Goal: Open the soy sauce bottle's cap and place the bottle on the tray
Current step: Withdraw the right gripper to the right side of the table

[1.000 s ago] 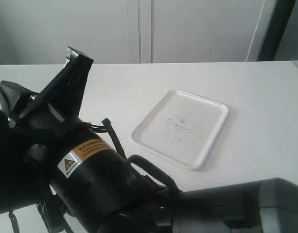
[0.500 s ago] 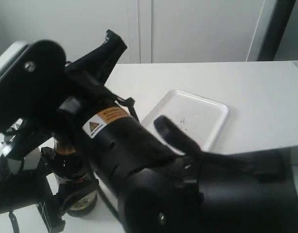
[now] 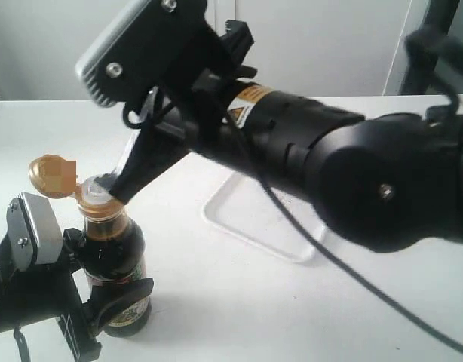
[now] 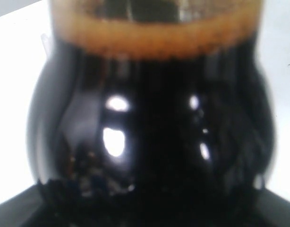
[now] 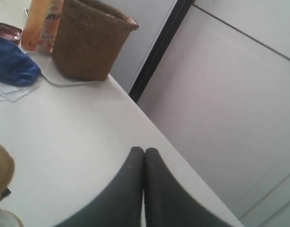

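The soy sauce bottle [image 3: 109,260] stands upright on the white table at the lower left, dark liquid up into its neck. Its golden cap [image 3: 52,176] is flipped back on its hinge, baring the white spout [image 3: 96,196]. My left gripper [image 3: 114,305] is shut on the bottle's lower body; the left wrist view is filled by the dark bottle [image 4: 149,123]. My right gripper [image 3: 120,190] is shut, empty, its tips moving clear of the spout. In the right wrist view the closed fingers [image 5: 135,163] meet over the table, the cap's lid [image 5: 0,166] at the edge. The tray [image 3: 243,225] is mostly hidden behind the right arm.
The bulky right arm [image 3: 329,166] spans the middle of the exterior view. At the table's far end stand a woven basket [image 5: 90,40], an orange bottle [image 5: 41,21] and a blue cloth [image 5: 12,64]. A wall runs along the table edge.
The right arm has swung up and away to the right, uncovering the bottle. The cap's lid, hidden before, now stands flipped open. The bottle stays in the left gripper.
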